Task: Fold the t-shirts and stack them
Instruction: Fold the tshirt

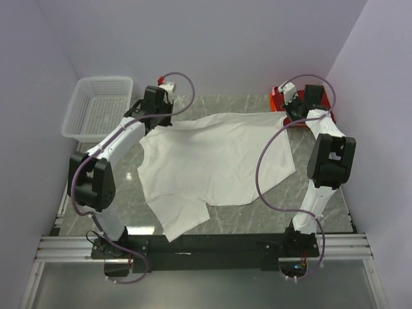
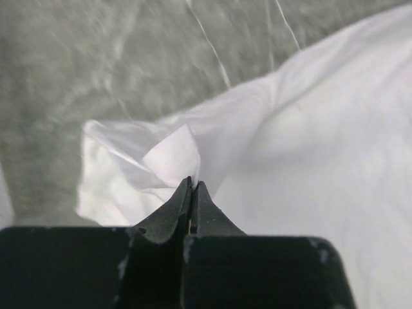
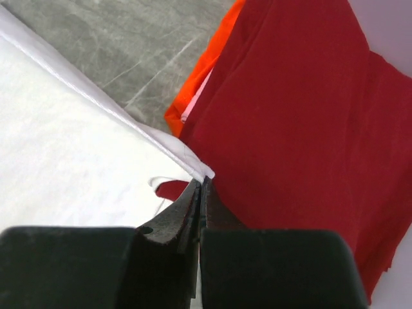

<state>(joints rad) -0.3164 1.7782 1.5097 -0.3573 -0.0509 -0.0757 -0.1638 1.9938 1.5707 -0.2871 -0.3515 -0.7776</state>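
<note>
The white t-shirt lies spread on the table before me. My left pincer is clamped on its far left corner and my right pincer on its far right corner, beside the bunched red t-shirt.

White t-shirt covers most of the table.
- Near side of it: bare strip, blocked at the left by a sleeve.
- Far side: narrower bare strip.
- Far-left corner: mesh basket stands just beyond.
- Far-right corner: red t-shirt touches it.
- Left edge: left arm lies alongside.
- Right edge: right arm lies alongside.
</note>
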